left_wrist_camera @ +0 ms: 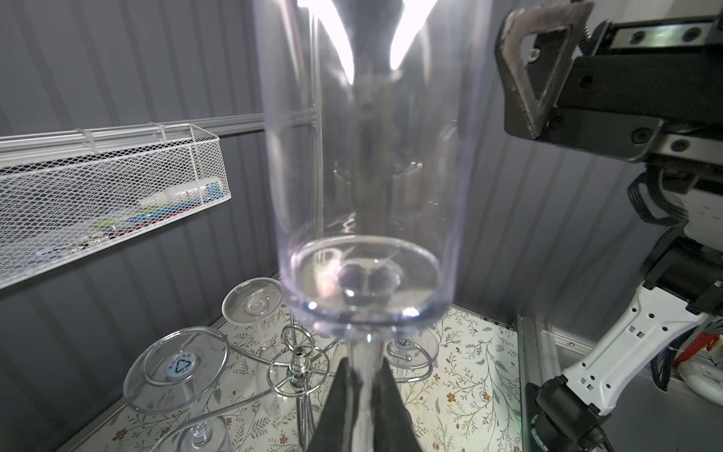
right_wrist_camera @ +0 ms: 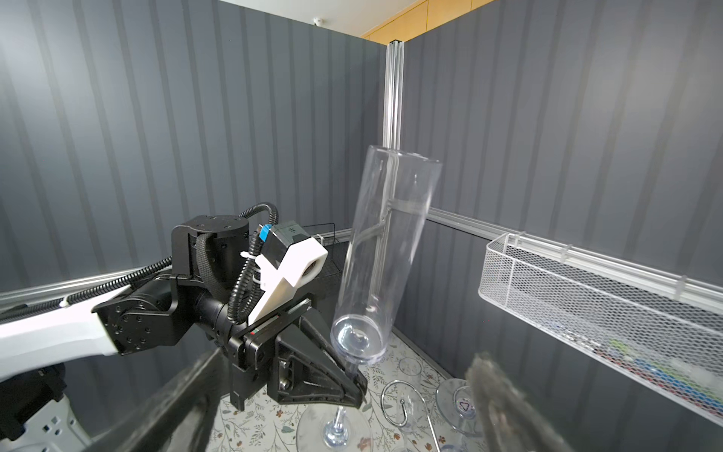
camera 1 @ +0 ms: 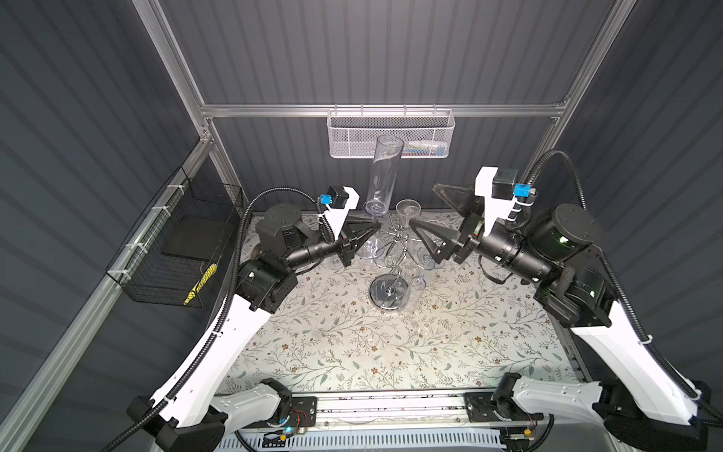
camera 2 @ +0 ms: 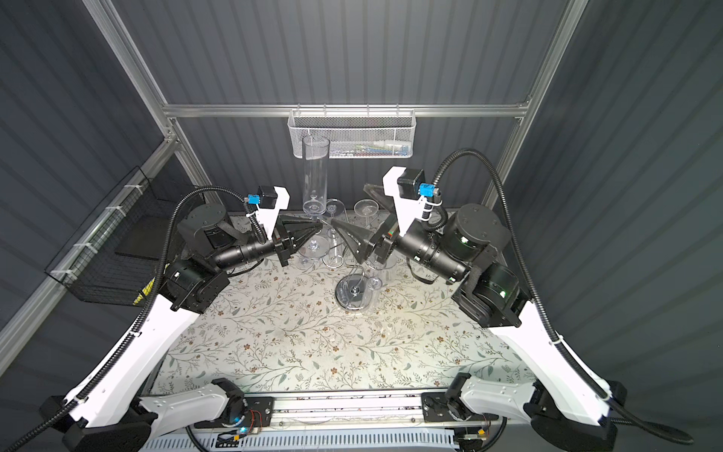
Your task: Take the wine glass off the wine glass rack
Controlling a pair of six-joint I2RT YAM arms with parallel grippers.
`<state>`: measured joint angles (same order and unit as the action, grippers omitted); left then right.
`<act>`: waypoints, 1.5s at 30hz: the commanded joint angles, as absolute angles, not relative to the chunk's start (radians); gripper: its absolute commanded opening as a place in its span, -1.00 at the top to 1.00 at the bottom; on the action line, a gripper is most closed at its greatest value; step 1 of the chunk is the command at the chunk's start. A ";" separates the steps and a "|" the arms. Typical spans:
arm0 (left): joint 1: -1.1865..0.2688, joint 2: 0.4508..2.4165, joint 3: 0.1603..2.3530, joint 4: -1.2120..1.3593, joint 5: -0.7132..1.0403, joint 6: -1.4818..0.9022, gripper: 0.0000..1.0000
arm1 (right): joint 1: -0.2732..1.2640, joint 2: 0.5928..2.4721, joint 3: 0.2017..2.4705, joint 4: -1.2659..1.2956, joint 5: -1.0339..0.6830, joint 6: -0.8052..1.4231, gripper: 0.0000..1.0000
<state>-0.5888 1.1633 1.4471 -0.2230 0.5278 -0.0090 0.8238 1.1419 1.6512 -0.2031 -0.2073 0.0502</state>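
Over the floral surface [camera 1: 352,344], the level left tool [camera 1: 377,226] is clenching the stem of the wine glass [camera 1: 383,176], bowl upward above the wine glass rack [camera 1: 385,295], the right tool [camera 1: 424,205] is gaping released opposite, and a hung glass [left_wrist_camera: 148,385] is showing a recycling-triangle sticker [left_wrist_camera: 180,366].

Both top views look steeply down from the front onto the floral-patterned table [camera 1: 352,352]. The 2 wrist cameras, from opposite sides, closely face the tall clear cylindrical glass [left_wrist_camera: 364,176].
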 commanded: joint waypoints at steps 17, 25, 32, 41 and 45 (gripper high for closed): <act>-0.604 1.187 1.470 -0.131 0.601 0.021 1.00 | 0.750 1.333 1.815 -0.123 -0.448 0.288 -0.98; -0.614 1.191 1.461 -0.112 0.608 0.002 1.00 | 0.750 1.385 1.857 -0.087 -0.445 0.305 -0.83; -0.619 1.192 1.460 -0.119 0.615 0.002 1.00 | 0.748 1.402 1.878 -0.087 -0.428 0.299 -0.72; -0.627 1.195 1.461 -0.126 0.606 0.001 1.00 | 0.739 1.418 1.888 -0.062 -0.434 0.300 -0.50; -0.632 1.197 1.462 -0.129 0.598 0.000 1.00 | 0.738 1.419 1.879 -0.037 -0.439 0.299 -0.37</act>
